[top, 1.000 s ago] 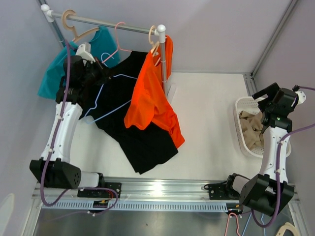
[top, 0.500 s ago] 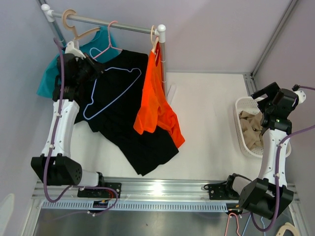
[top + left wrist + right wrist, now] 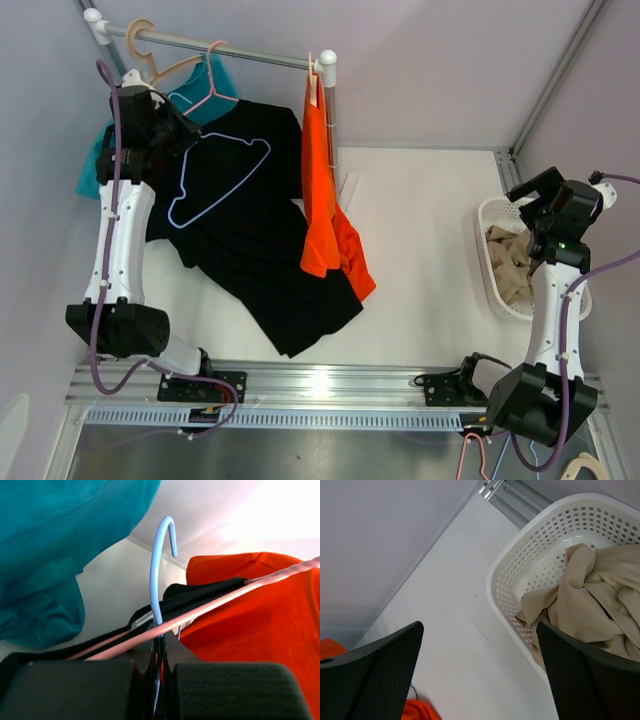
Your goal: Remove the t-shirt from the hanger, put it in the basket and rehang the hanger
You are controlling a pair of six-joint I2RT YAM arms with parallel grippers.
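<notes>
The light blue hanger (image 3: 215, 170) shows as an outline over the black t-shirt (image 3: 265, 255), which hangs from the rack area down onto the table. My left gripper (image 3: 160, 125) is raised at the left of the rack and is shut on the hanger's neck; in the left wrist view the blue hook (image 3: 159, 570) rises straight from between the closed fingers (image 3: 160, 680). A pink hanger bar (image 3: 225, 600) crosses just in front of them, with black cloth (image 3: 200, 592) behind. My right gripper (image 3: 548, 200) is open and empty (image 3: 480, 680) over the table beside the basket.
An orange t-shirt (image 3: 320, 190) hangs at the rail's right end (image 3: 325, 62); a teal t-shirt (image 3: 205, 95) hangs at the left, with pink (image 3: 212, 75) and beige (image 3: 150, 50) hangers. A white basket (image 3: 490, 215) with beige cloth (image 3: 595, 595) stands at the right. Walls are close.
My left gripper has moved up and to the left with the blue hanger. The black t-shirt shifted left with it. The orange t-shirt swung back to hang straight. The right arm barely moved.
</notes>
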